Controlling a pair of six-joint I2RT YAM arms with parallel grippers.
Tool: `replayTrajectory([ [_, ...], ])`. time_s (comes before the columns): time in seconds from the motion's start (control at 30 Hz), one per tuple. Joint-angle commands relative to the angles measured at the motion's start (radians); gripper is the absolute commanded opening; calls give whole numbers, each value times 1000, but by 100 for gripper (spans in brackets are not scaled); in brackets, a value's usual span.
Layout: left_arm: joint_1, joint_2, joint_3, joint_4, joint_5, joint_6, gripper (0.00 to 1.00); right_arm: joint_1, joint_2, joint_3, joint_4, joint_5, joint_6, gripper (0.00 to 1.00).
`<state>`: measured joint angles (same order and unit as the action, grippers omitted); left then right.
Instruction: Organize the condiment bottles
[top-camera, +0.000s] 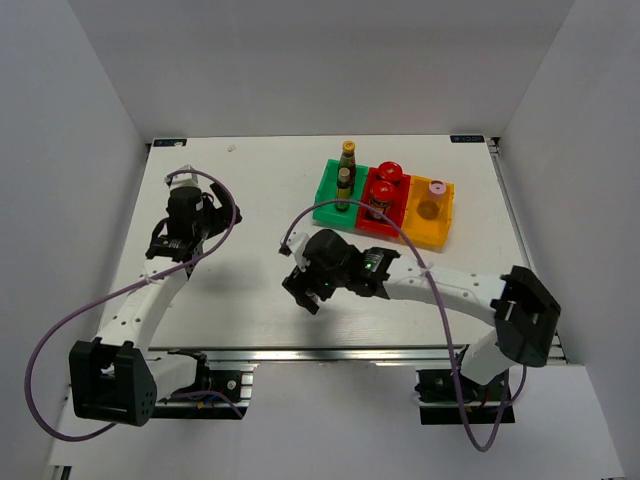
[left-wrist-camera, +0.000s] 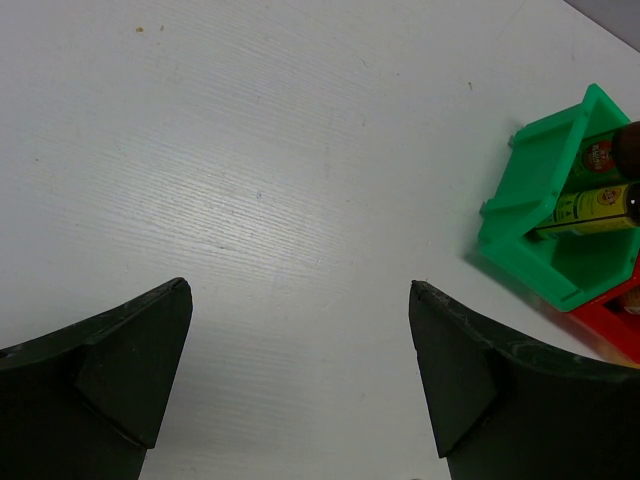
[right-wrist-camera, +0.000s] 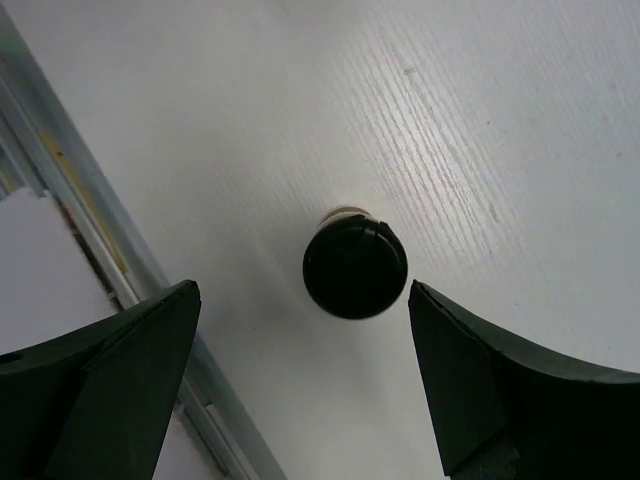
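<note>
- Our right gripper (right-wrist-camera: 301, 287) hangs over the table (top-camera: 250, 170) near its front rail, jaws spread wide and holding nothing.
- The black-lidded jar (right-wrist-camera: 355, 265) stands upright on the table between those jaws, touching neither finger.
- Our left gripper (left-wrist-camera: 300, 290) is also wide open and empty, over bare table on the left side.
- In the green bin (top-camera: 326, 205) we see two slim bottles, one (top-camera: 347, 153) behind the other (top-camera: 343, 186).
- The red bin (top-camera: 378, 225) beside it holds two red-lidded jars (top-camera: 391, 172).
- The pink-lidded jar (top-camera: 436, 187) sits in the orange bin (top-camera: 432, 212).
</note>
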<state>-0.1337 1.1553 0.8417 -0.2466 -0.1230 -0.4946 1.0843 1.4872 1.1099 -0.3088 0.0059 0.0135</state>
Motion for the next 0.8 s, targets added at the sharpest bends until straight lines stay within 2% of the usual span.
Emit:
replayTrajectory([
  [0.0, 3, -43, -15, 20, 17, -2, 98, 14, 70, 60, -3, 84, -32, 89],
  [0.2, 3, -45, -18, 18, 10, -2, 98, 34, 148, 84, 0, 278, 5, 89],
  [0.37, 3, -39, -16, 20, 6, -1, 98, 34, 166, 77, 17, 238, 23, 88],
  [0.5, 3, -34, -18, 23, 6, -2, 98, 35, 176, 79, 36, 159, 31, 82],
  [0.67, 3, -29, -15, 18, 5, -2, 98, 35, 191, 97, 7, 131, 36, 64],
  [0.7, 3, -29, -15, 18, 5, -2, 98, 35, 189, 96, 2, 134, 40, 56],
  [0.77, 3, -31, -16, 21, 5, -2, 98, 35, 180, 91, 10, 131, 45, 48],
])
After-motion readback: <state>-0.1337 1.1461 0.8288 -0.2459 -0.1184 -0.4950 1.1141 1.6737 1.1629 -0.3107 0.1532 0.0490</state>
